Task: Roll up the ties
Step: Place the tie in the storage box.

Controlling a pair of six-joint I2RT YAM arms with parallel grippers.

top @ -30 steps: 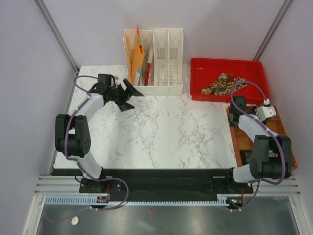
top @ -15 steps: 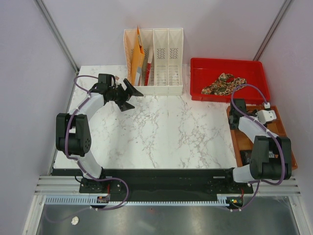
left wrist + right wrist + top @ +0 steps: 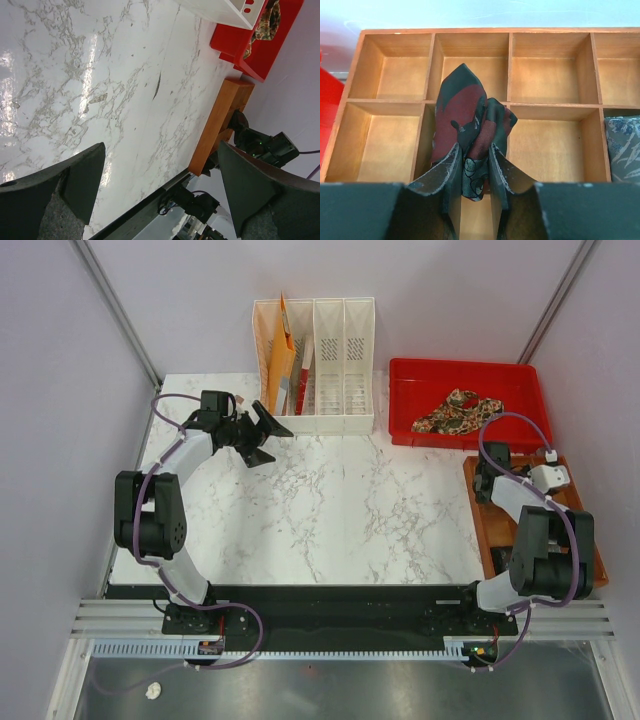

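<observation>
**Bundled tie carried over the compartment tray**

Over the last second the right arm has been drawn farther out over the wooden compartment tray (image 3: 481,530), while the left arm has not been moved. From this it is judged that rolling of this tie is finished and that placing is in hand.

The right gripper (image 3: 475,148) is closed partway, and a bunched tie (image 3: 462,107) is pinched between its fingers. The bundle is held over the second column from the left in the wrist view, across the divider between the two rows. Whether it touches the wood cannot be told.

The left gripper (image 3: 262,435) is held fully spread with nothing in it, above the glossy marble-patterned table (image 3: 330,510).

The held fabric is soft and crumpled, dark with maroon patches and a faint sheen, more a loose wad than a neat coil. The tray is smooth, warm-toned wood with thin, square-cut partitions. Grey-blue leaf-patterned fabric (image 3: 623,150), probably another tie, is seen in a right-hand cell. A paisley tie (image 3: 458,410) lies heaped in the red bin (image 3: 405,400).
</observation>
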